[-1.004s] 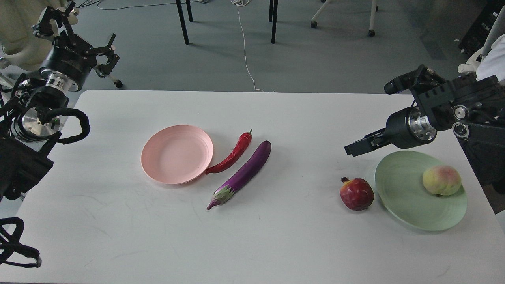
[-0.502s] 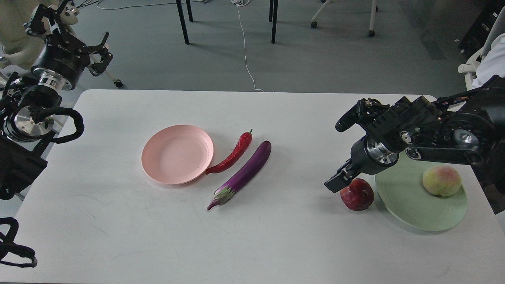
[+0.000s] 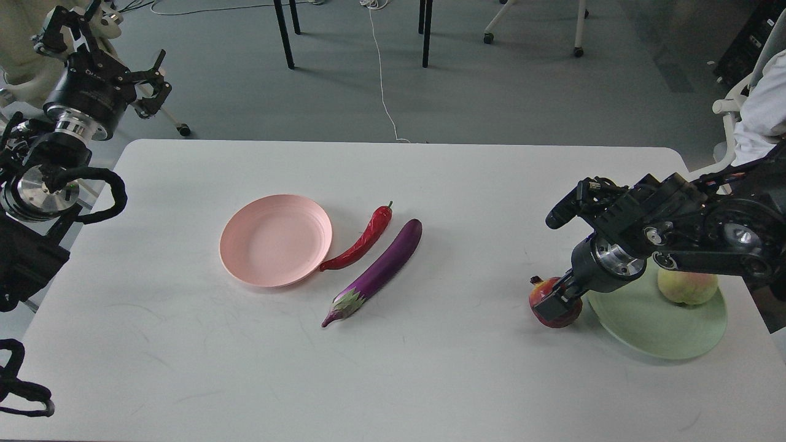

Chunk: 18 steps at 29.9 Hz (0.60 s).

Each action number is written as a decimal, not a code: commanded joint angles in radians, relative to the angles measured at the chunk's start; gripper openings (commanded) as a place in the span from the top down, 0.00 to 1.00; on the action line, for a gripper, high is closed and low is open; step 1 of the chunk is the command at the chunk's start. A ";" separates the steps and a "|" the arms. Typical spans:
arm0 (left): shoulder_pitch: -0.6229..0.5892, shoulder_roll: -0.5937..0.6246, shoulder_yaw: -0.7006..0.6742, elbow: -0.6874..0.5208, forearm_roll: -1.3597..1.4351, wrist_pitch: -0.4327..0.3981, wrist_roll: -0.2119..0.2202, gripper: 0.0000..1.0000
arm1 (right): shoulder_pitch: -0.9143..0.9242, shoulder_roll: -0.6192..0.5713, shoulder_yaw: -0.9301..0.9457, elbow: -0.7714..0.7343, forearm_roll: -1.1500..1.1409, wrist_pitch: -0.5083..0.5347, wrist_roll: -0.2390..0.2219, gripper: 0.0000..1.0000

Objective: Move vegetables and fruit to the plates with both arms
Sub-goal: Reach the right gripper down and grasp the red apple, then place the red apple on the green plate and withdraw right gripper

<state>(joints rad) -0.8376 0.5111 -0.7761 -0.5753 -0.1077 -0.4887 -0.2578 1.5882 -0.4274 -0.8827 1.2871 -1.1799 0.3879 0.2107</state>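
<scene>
The pomegranate [image 3: 556, 304], on the table beside the green plate [image 3: 651, 325], is being grasped by the right gripper [image 3: 556, 299]; closure cannot be told. Lifting onto the plate is needed next.

A big white table [image 3: 184, 344] holds everything. A pink plate [image 3: 276, 240] lies near the middle. A red chili pepper [image 3: 362, 241] lies just beside it, its tip touching the plate's rim. A long purple eggplant [image 3: 379, 270] lies next to the pepper. On the right lies a green plate [image 3: 651, 325]. A dark red pomegranate [image 3: 546, 294] sits on the table just beside it.
</scene>
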 commanded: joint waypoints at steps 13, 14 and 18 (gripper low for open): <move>0.000 0.007 0.001 0.000 0.000 0.000 -0.001 0.02 | 0.116 -0.111 0.002 0.057 -0.009 0.000 0.002 0.48; 0.000 0.007 0.001 0.000 -0.001 0.000 -0.001 0.02 | 0.124 -0.135 0.001 0.057 -0.012 0.000 0.001 0.48; 0.000 0.006 0.001 0.000 -0.001 0.000 0.000 0.02 | 0.108 -0.211 -0.007 0.049 -0.049 0.000 -0.005 0.47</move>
<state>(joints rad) -0.8374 0.5189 -0.7746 -0.5753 -0.1084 -0.4887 -0.2591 1.7075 -0.5900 -0.8847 1.3422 -1.1987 0.3880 0.2092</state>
